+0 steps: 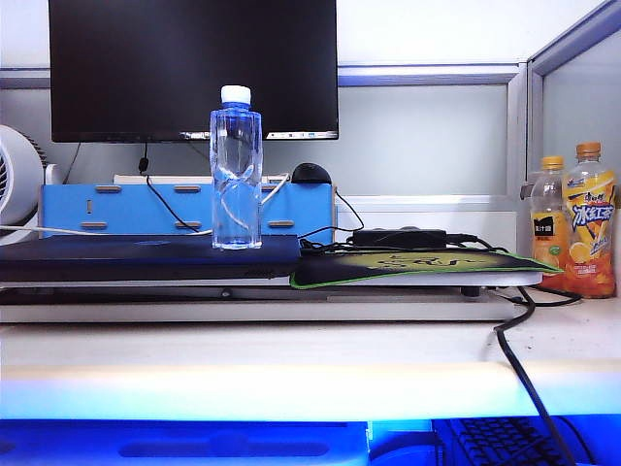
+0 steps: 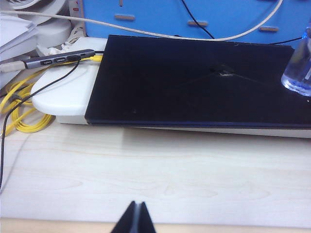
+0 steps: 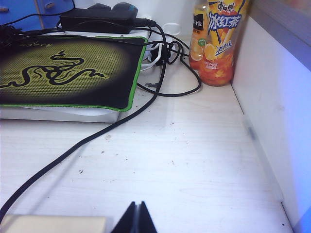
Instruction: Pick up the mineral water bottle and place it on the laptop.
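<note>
Mineral water bottle (image 1: 236,167): clear blue-tinted plastic, white cap, twisted waist, no label. Stands upright, long axis vertical, cap up, on the laptop (image 1: 146,257), a flat dark slab, near its right end. Left gripper (image 2: 135,218) and right gripper (image 3: 135,218) both low over bare desk (image 1: 291,359), fingers pressed together, holding nothing, well apart from the bottle.

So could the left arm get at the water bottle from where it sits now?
Probably yes. The mineral water bottle stands upright on the laptop, nothing crowding it. The left tool, shut, sits back over bare desk with a free path. It must open first. The right tool is also shut.
</note>
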Robot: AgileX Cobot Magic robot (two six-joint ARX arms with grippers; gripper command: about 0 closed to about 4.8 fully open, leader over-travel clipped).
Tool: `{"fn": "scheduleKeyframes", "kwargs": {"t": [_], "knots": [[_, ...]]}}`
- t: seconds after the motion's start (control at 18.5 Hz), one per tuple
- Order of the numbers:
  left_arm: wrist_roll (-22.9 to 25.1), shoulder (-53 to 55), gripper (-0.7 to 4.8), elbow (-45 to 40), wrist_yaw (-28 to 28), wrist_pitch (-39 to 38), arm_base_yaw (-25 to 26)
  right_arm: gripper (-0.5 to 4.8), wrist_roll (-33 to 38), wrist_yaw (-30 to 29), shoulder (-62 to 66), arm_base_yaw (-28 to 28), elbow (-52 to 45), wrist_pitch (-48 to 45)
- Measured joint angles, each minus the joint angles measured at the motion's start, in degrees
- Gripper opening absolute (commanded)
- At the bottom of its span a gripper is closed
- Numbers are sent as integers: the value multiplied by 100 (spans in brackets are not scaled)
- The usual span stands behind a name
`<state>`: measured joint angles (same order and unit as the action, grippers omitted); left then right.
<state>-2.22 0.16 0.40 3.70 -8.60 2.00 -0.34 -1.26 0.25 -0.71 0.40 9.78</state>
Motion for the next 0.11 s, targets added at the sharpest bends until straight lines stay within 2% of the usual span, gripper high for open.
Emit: {"fn": "scheduleKeyframes", "kwargs": {"t": [0.11], "knots": [[0,0,-2,0,0,0,0,22,0,0,0,0,0,0]]}}
